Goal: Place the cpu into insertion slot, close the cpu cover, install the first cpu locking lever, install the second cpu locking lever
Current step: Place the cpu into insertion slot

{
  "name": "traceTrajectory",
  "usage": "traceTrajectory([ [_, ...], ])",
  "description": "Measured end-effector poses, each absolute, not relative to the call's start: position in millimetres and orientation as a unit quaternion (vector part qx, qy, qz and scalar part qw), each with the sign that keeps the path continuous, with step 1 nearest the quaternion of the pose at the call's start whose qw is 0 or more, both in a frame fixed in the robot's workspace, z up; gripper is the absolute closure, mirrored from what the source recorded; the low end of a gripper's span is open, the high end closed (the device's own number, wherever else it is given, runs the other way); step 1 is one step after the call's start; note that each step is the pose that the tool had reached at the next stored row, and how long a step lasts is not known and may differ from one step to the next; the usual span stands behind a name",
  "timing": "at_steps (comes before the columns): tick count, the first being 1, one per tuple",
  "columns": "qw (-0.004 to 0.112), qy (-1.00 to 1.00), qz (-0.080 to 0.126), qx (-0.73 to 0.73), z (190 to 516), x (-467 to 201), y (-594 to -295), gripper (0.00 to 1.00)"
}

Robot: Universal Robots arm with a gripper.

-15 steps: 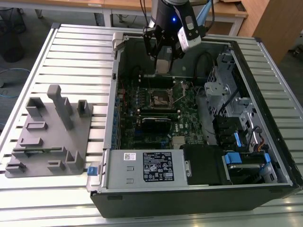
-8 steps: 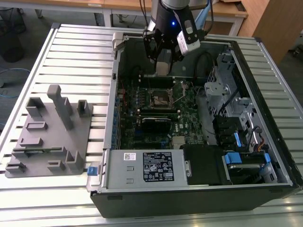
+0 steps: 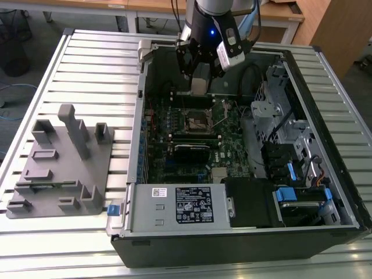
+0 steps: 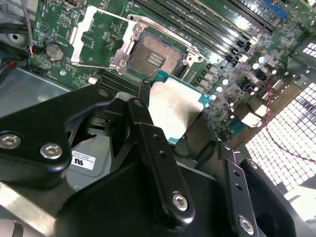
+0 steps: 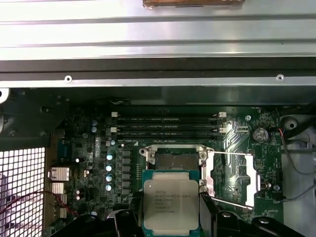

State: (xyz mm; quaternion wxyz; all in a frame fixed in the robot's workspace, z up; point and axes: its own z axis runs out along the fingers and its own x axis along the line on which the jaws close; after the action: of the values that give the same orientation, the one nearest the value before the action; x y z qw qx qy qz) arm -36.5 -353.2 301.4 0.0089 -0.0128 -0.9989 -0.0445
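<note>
A slatted metal counter (image 3: 93, 58) carried an open computer case (image 3: 232, 247), and a green circuit board (image 3: 232, 139) lay flat inside it. In the exterior view the gripper (image 3: 199, 81) hung over the board, its jaws clenched on the cpu (image 5: 170, 205) by two opposite edges. The cpu cover (image 5: 209, 173) lay swung open beside the insertion slot (image 5: 175, 160), so the slot was bare.

The cpu was in the air, near the slot but apart from it. In the first wrist view it hid one edge of the slot rather than sitting centred over it. The placing step looked under way but not finished.

To do it well, the cpu probably needed to be brought square over the silver frame and kept level. It likely had to go straight down without sliding across the contacts. The jaws should loosen only once it sat flat inside the frame, since a tilted corner could catch.
</note>
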Motion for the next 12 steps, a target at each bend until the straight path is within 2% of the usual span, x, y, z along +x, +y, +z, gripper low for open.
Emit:
traceTrajectory([
  [12,0.009,-0.999,-0.044,-0.013,298.6,-36.5,-353.2,0.46],
])
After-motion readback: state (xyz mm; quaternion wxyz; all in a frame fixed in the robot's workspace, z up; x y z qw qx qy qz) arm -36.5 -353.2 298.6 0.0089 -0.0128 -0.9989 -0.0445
